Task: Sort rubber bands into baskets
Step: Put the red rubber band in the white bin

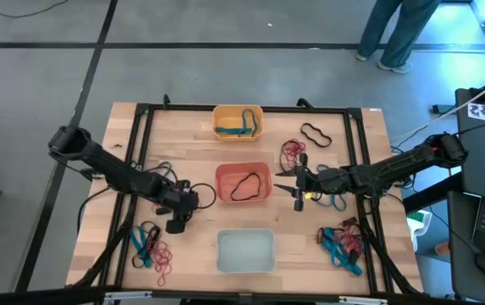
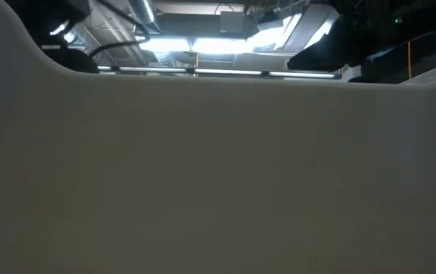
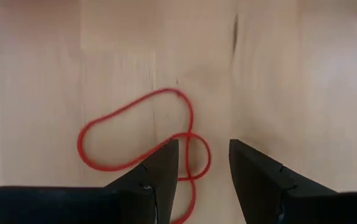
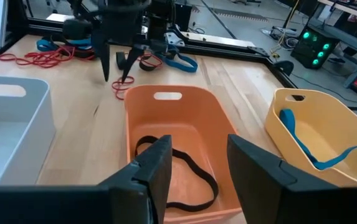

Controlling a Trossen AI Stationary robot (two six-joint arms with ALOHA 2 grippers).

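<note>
A red rubber band (image 3: 191, 118) lies flat on the wooden table, twisted into a large and a small loop. My left gripper (image 3: 204, 163) (image 1: 177, 224) points down over it, open, with one finger on either side of the small loop; I cannot tell whether a finger touches it. My right gripper (image 4: 194, 168) (image 1: 297, 191) hovers open at the right end of the red-orange basket (image 1: 225, 174), which holds a black band (image 4: 194, 171). The yellow-orange basket (image 1: 220, 115) holds a blue band (image 4: 318, 160). The whitish basket (image 1: 245, 252) stands near the front edge.
Heaps of blue, red and black bands lie at the near left (image 1: 151, 247) and near right (image 1: 344, 243). A red tangle (image 1: 292, 152) and a black band (image 1: 316, 134) lie at the far right. A black frame (image 1: 140, 144) borders the table. The whitish basket's wall (image 2: 218, 167) fills the low view.
</note>
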